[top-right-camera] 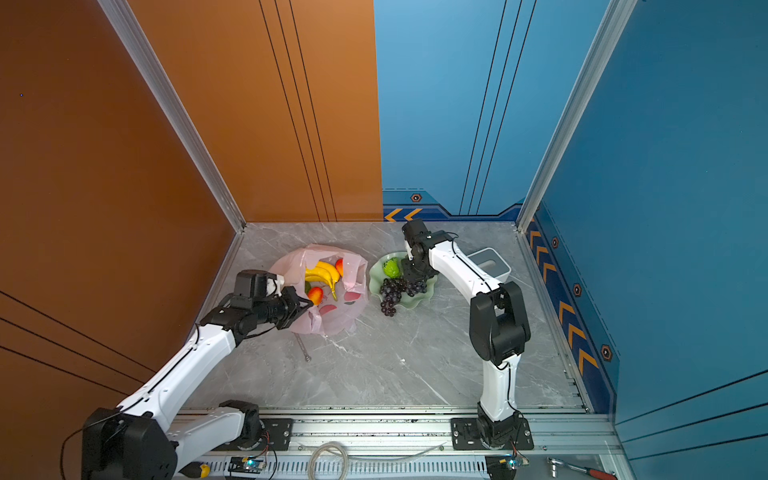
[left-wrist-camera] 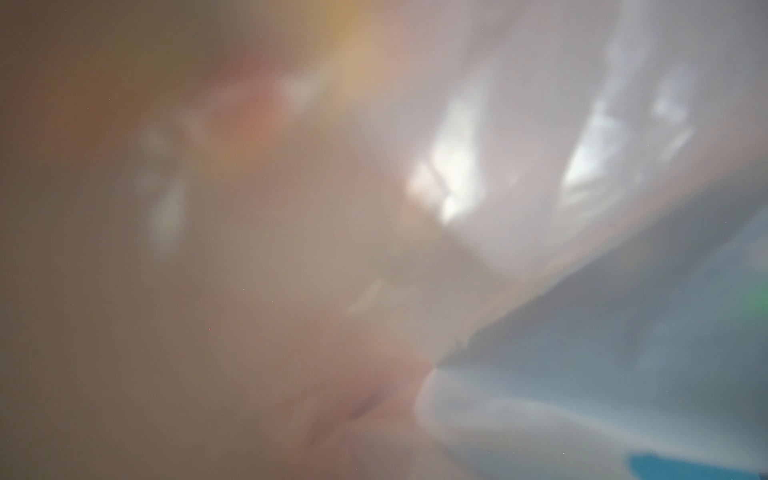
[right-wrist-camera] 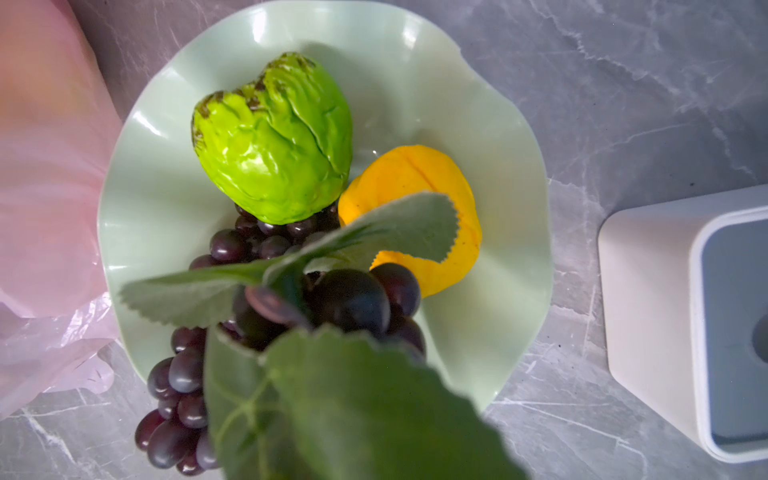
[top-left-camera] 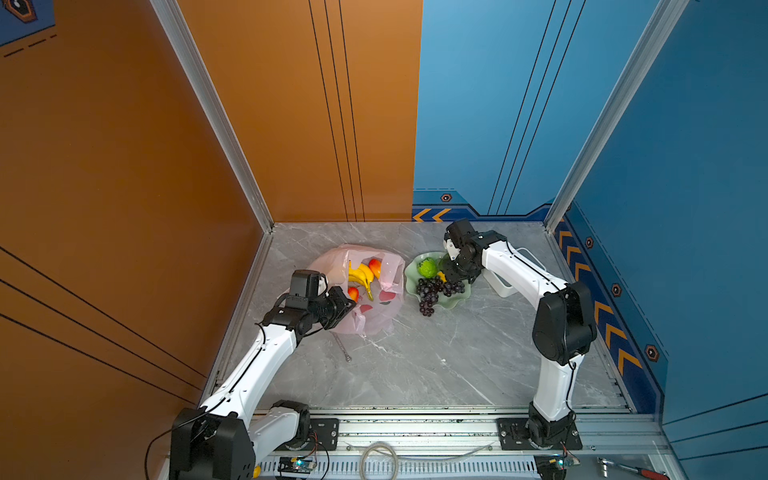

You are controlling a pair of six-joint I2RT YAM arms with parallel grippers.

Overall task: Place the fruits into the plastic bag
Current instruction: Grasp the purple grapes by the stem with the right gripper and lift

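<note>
The plastic bag [top-left-camera: 374, 320] lies open at the left, and pink film [left-wrist-camera: 291, 249] fills the left wrist view. Inside it are a banana bunch [top-left-camera: 360, 275] and two red-orange mangoes [top-left-camera: 375, 266] [top-left-camera: 353, 293]. My left gripper [top-left-camera: 349, 305] is shut on the bag's near rim. Dark grapes [right-wrist-camera: 183, 374], a green fruit [right-wrist-camera: 270, 141] and a yellow piece [right-wrist-camera: 415, 178] lie in the pale green dish [right-wrist-camera: 166, 199]. My right gripper [top-left-camera: 451, 278] is down over the dish at the top of the grapes. Grape leaves [right-wrist-camera: 353, 395] hide its fingers.
A white-and-grey square box [top-left-camera: 505, 286] stands just right of the dish, partly under the right arm. A small metal wrench [top-left-camera: 343, 347] lies on the marble in front of the bag. Orange and blue walls enclose the table on three sides.
</note>
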